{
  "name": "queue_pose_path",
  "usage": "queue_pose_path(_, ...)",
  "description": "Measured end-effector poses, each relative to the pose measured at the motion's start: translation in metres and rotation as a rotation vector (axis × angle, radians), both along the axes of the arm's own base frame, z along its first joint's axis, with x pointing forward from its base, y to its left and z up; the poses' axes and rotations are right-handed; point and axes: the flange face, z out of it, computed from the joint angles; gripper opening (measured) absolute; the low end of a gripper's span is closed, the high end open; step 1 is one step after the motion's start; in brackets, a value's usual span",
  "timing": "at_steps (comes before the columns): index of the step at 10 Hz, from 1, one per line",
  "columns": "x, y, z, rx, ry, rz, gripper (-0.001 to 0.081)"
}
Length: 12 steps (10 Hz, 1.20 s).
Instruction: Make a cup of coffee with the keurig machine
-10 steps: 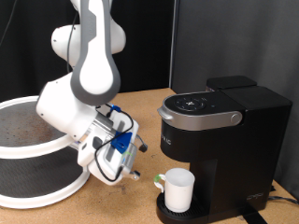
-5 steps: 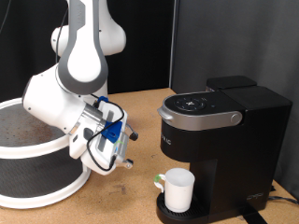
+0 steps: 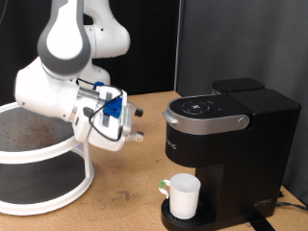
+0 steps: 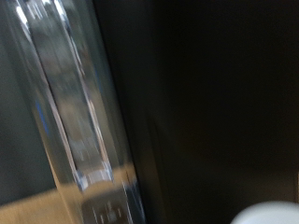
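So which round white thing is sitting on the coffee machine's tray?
The small white mug, standing on the Keurig machine's drip tray. The other round white thing, the big two-tier rack, stands apart on the table.

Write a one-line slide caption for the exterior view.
White cup sits on the keurig machine drip tray; gripper hovers beside it, holding nothing.

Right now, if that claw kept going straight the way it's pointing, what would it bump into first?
Probably the coffee maker. The gripper points toward its dark side, which fills the wrist view; depth is hard to judge. The cup sits lower.
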Motion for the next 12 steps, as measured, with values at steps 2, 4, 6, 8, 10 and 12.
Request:
queue_pose_path(2,0.0,0.0,0.026,0.039,-0.055,0.005,0.0803)
queue_pose_path(4,0.004,0.002,0.051,0.019,-0.09,-0.01,0.0803)
queue_pose_path(6,0.0,0.004,0.059,0.016,-0.087,-0.024,0.0803)
queue_pose_path(8,-0.001,0.01,0.07,0.051,-0.106,0.003,0.0803)
queue_pose_path(10,-0.001,0.016,0.096,0.051,-0.17,0.026,0.0803)
queue_pose_path(12,-0.004,0.025,0.123,0.029,-0.207,0.06,0.0803)
